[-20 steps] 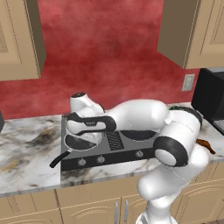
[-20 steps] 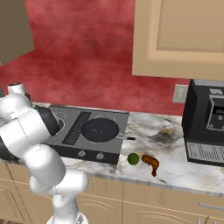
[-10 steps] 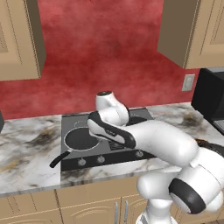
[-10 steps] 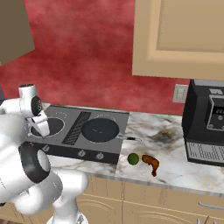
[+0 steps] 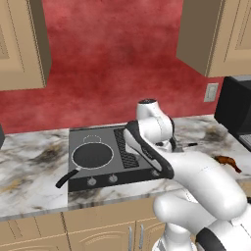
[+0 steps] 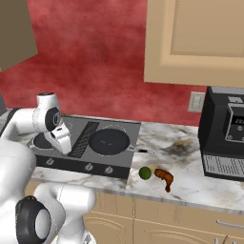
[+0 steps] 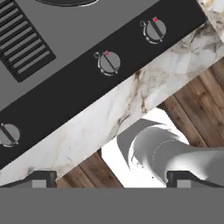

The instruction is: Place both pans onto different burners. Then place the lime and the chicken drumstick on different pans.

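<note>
Evidently the arm has been swung away from the left side of the stove (image 5: 102,182) within the last second. In the left base view one pan (image 5: 92,156) is left lying free on the left burner, its handle pointing toward the counter's front edge, well clear of the hand, while the chicken drumstick (image 5: 226,160) is seen far off on the counter beyond the arm. In the right base view the gripper (image 6: 64,147) is held above the stove's front strip with its jaws pointing downward; the second pan (image 6: 109,141) is seated on the burner just to the right of the jaws, and the lime (image 6: 144,173) and the drumstick beside it are found farther right still, on the marble past the stove's corner. In the hand view the jaws are spread wide with nothing between them, and three knobs (image 7: 108,61) and the counter edge (image 7: 109,127) are seen ahead of the tips. Both pans are thus judged placed, and the food is judged to be taken up next.
</note>
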Controlling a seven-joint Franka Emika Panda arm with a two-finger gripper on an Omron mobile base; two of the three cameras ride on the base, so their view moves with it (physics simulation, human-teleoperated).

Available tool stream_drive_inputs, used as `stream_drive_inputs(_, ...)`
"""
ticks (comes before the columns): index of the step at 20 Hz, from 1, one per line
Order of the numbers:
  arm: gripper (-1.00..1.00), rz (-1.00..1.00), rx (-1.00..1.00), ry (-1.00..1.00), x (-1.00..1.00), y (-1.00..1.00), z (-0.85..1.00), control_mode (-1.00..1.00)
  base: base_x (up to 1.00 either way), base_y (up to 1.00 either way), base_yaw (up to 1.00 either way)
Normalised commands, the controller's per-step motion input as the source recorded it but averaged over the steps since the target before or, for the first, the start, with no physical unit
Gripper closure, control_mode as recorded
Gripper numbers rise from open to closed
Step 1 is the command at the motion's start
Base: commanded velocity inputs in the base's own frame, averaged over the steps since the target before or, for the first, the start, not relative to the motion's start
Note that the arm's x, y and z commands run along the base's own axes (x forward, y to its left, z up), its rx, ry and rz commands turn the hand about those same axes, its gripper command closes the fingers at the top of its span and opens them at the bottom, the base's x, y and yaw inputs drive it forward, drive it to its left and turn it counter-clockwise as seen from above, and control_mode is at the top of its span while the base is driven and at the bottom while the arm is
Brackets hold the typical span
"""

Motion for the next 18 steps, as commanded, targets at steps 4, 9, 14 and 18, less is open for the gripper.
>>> stream_drive_inputs(4, -1.0, 0.06, 0.0, 0.1, -0.05, -0.74, 0.34, -1.0, 0.0, 0.0, 0.0)
stream_drive_inputs(9, -1.0, 0.08, 0.0, 0.02, 0.0, -0.79, 0.07, -1.0, 0.0, 0.0, 0.0)
stream_drive_inputs(14, -1.0, 0.14, 0.0, -0.05, 0.0, -0.83, 0.0, -1.0, 0.0, 0.0, 0.0)
stream_drive_inputs(18, -1.0, 0.17, 0.0, -0.08, 0.0, -0.79, 0.0, -1.0, 0.0, 0.0, 0.0)
